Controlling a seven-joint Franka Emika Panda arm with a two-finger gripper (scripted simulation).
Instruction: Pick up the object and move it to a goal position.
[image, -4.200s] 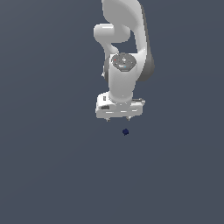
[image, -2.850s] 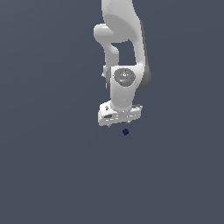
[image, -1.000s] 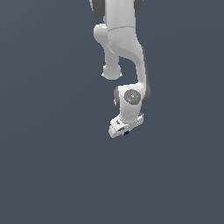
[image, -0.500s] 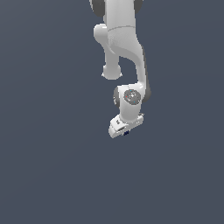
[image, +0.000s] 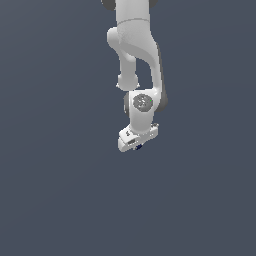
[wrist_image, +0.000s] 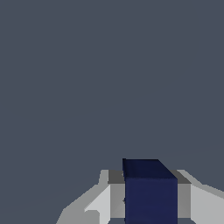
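— One arm, one cube: how did the exterior view stand?

— The white arm hung down over the plain grey bench (image: 55, 200), with its gripper (image: 138, 142) low. Compared with about four seconds earlier, when the cube lay free on the bench at roughly five o'clock from the gripper, the wrist had dropped and swung over that spot. Only a sliver of the navy cube (image: 138, 146) peeked out beneath the gripper.

— And over the last second?

— The arm moved a little; the gripper sat slightly higher and further left in the view than in the two preceding frames.

— Did the wrist view agree?

— It did. The cube (wrist_image: 150, 192) filled the space between the fingers (wrist_image: 101, 205), and pale finger faces pressed on both its sides, so the gripper was clamped on it.

— What did that mean for the task?

— Probably that picking was done and carrying came next. No goal marker showed in either view.
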